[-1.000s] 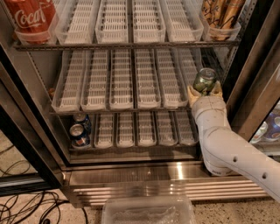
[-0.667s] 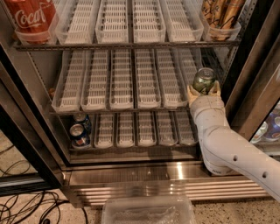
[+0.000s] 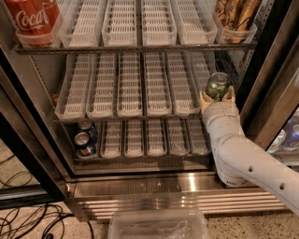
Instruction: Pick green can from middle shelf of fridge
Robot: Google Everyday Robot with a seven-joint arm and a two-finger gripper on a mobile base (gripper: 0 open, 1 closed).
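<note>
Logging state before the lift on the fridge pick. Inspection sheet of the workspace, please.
Surface: middle shelf, white lane trays.
Job's things: green can upright at the shelf's front right; fridge open.
Clutter: red Coca-Cola can and tan cans on the top shelf; blue cans bottom left; clear plastic tub on the floor.
Grippers: gripper shut on the green can.
Cables: black cables on the floor, left.
Surroundings: dark door frame at right.

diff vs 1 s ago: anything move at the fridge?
Only the gripper. The gripper has closed around the green can at the right end of the middle shelf. The blue cans below and the red can on top have not moved.
</note>
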